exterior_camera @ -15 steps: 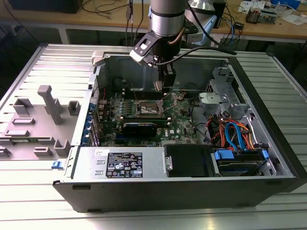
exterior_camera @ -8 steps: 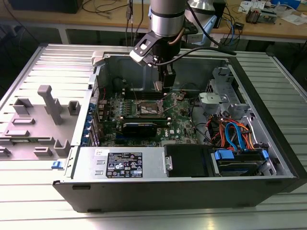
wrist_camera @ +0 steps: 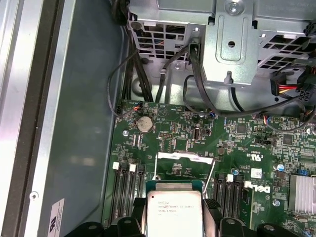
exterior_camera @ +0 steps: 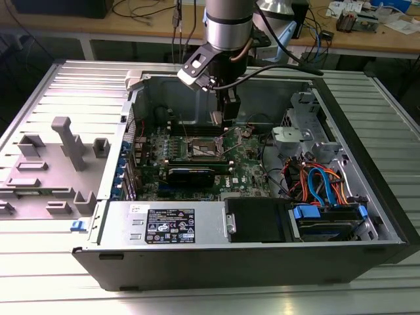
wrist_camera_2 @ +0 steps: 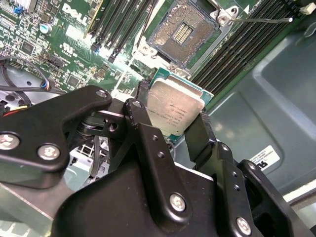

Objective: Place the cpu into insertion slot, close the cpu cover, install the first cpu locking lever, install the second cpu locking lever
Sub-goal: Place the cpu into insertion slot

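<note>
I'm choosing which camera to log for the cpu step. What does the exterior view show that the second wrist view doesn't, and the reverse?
Exterior view: the whole open case, the arm, a labelled metal box and blue cables. Second wrist view: the cpu clamped in the gripper, not yet in the insertion slot, which lies open. Both: the slot and the green board.

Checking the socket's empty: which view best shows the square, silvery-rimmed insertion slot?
Second wrist view: the insertion slot lies open. Exterior view shows it from afar; in the first wrist view the square silvery cpu blocks it.
</note>
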Available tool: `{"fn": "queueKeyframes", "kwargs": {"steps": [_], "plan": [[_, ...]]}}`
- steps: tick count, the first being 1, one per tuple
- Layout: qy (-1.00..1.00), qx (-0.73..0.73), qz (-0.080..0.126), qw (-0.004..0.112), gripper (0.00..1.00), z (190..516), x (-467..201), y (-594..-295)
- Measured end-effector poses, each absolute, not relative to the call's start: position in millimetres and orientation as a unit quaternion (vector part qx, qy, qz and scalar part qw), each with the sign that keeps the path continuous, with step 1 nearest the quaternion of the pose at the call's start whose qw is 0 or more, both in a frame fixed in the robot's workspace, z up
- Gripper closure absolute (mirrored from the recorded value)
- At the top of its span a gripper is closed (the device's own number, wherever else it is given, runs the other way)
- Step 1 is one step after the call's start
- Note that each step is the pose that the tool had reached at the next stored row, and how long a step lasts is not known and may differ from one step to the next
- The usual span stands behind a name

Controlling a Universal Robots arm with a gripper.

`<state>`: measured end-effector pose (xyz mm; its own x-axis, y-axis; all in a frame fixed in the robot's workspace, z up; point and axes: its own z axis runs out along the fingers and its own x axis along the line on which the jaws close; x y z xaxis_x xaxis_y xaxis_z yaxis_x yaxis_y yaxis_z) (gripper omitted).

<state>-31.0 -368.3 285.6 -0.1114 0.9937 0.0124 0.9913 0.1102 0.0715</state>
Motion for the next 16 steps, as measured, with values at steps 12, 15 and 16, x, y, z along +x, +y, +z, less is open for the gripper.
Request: {"fn": "queueKeyframes", "kwargs": {"steps": [12, 15, 16], "plan": [[0.721, 0.692, 0.030, 0.021, 0.46, 265, -47, -368], [0.720, 0.693, 0.030, 0.021, 0.46, 260, -57, -368], [0.719, 0.694, 0.030, 0.021, 0.46, 258, -59, -368]]}}
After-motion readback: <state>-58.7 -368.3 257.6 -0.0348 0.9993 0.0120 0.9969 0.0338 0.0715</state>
